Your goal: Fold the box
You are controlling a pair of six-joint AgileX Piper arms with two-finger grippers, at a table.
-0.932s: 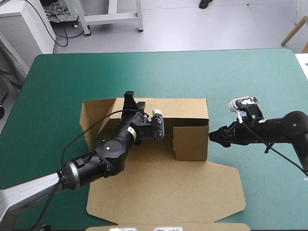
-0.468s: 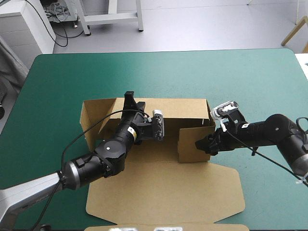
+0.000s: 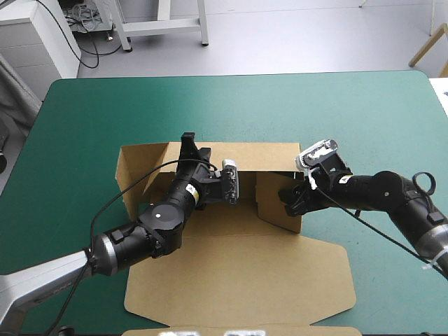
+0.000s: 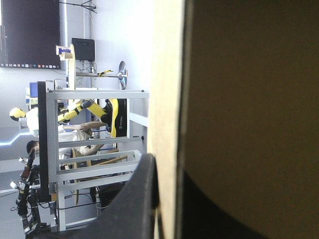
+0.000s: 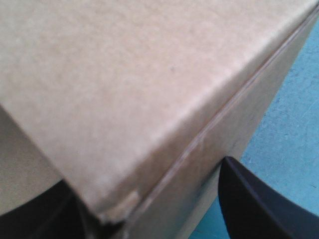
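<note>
1. Table [image 3: 329, 105], teal-green cover, mostly bare apart from the work piece.
2. Box [image 3: 238, 276]: brown board, mid-table, nearer the near edge than the far one. Partly set up. Far wall [image 3: 266, 155] stands upright. Left wall is raised and angled outward. Lid lies flat on the cover, reaching toward the near edge.
3. Right side flap [image 3: 276, 210]: raised, folded in over the box floor, its far edge close to the far wall.
4. Left arm [image 3: 150, 227]: comes in from the near left corner and lies diagonally over the box floor.
5. Right arm [image 3: 381, 192]: comes in from the right and runs low toward the box's right side.
6. Left gripper [image 3: 187, 138]: at the top edge of the far wall, left of its middle. In the wrist view the wall's edge runs between the two black fingers [image 4: 142, 199], one on each face. They are pinched nearly closed on the board.
7. Right gripper [image 3: 288, 201]: at the right side flap, pressed against it. In the wrist view the fingers [image 5: 249, 209] stand spread wide, with the flap's folded corner between them. Nothing is clamped.
</note>
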